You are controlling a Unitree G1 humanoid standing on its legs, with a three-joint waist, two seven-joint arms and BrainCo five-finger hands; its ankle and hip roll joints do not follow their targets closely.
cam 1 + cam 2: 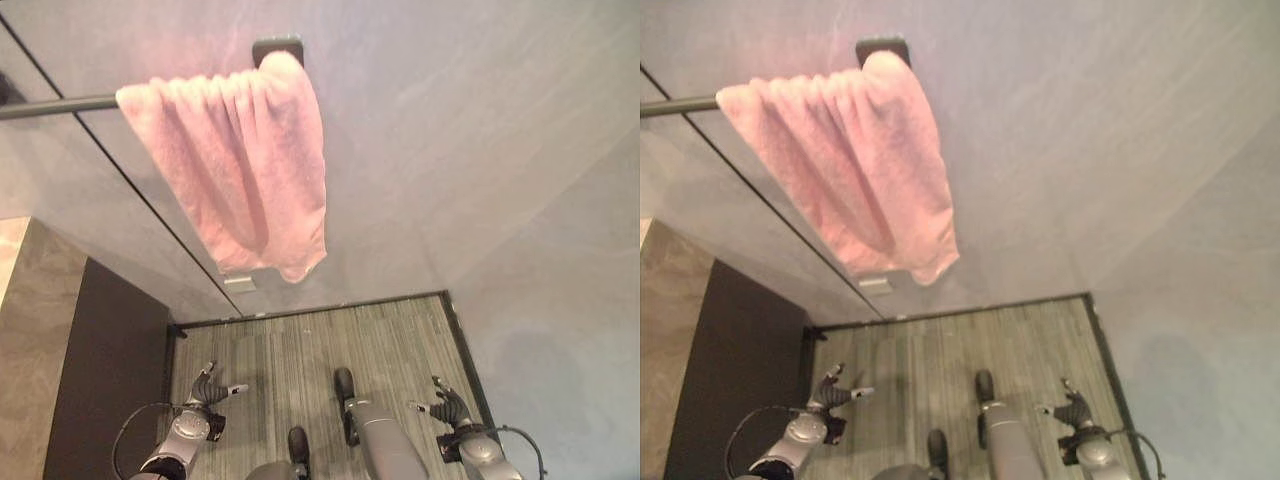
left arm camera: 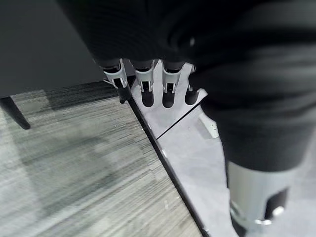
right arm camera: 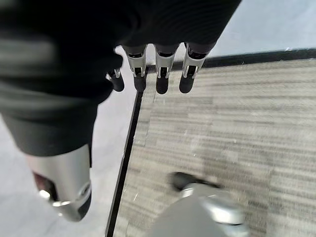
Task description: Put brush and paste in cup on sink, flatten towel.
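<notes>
I see the pink towel (image 1: 238, 165) bunched toward one end of the dark rail (image 1: 55, 106), draped against the grey wall (image 1: 480, 150) and hanging well above both hands. My left hand (image 1: 208, 390) sits low beside the dark cabinet (image 1: 105, 370), fingers (image 2: 143, 81) relaxed and spread, holding nothing. My right hand (image 1: 450, 405) hangs near the black skirting edge (image 1: 465, 350), its fingers straight too, as far as I can tell. Striped floor (image 1: 300, 350) lies between them.
</notes>
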